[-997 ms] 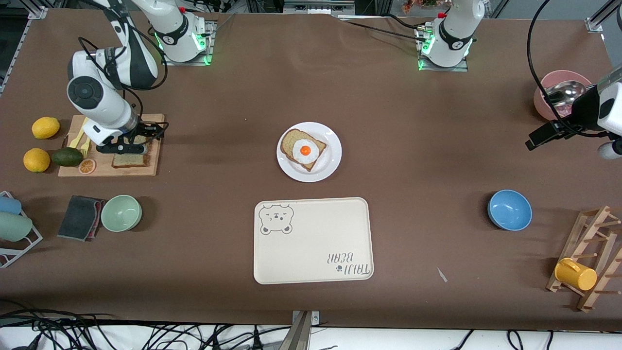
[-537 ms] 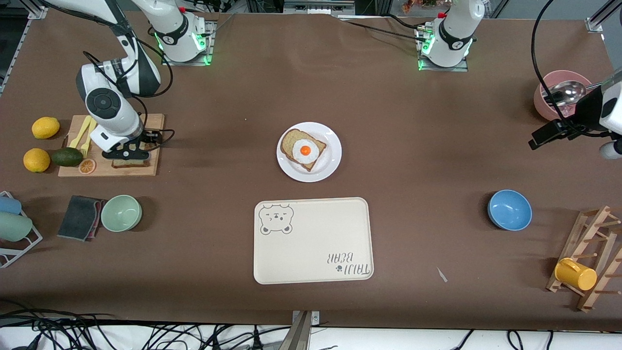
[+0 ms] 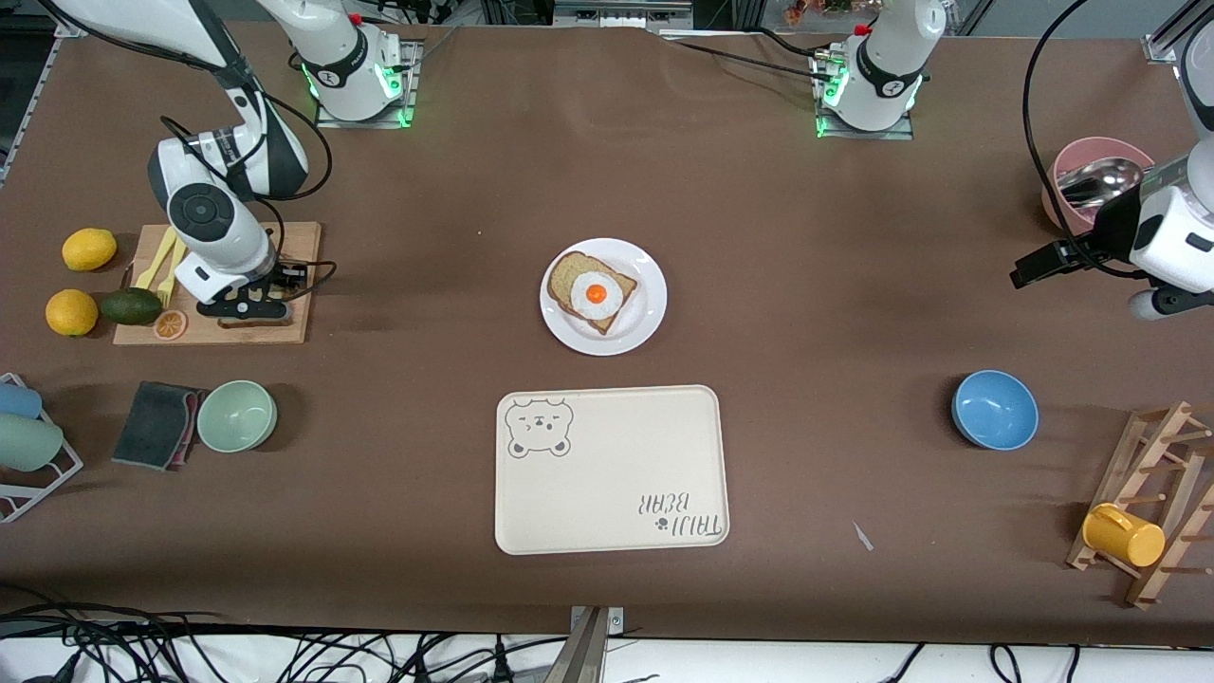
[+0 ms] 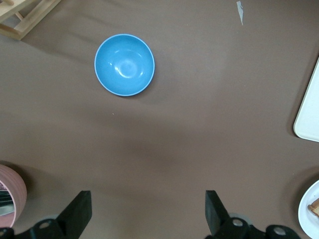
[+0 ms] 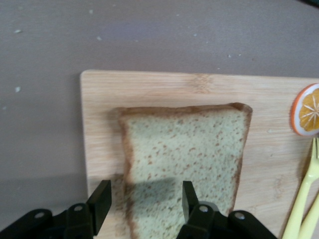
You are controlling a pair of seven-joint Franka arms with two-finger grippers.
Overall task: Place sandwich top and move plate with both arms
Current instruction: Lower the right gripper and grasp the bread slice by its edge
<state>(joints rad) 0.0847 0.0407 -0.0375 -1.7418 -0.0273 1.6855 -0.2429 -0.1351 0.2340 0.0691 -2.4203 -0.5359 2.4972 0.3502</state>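
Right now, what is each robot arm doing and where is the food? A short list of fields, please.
right gripper: open, low over the sandwich top on the cutting board
left gripper: open, waiting over bare table beside the pink bowl
plate: mid-table, holds the egg slice
tray: nearer the camera than the plate

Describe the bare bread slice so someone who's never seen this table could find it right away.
Look at the wooden cutting board toward the right arm's end of the table. The sandwich top lies flat on it, under the open right gripper. It is bare speckled bread, unlike the egg-topped slice on the white plate.
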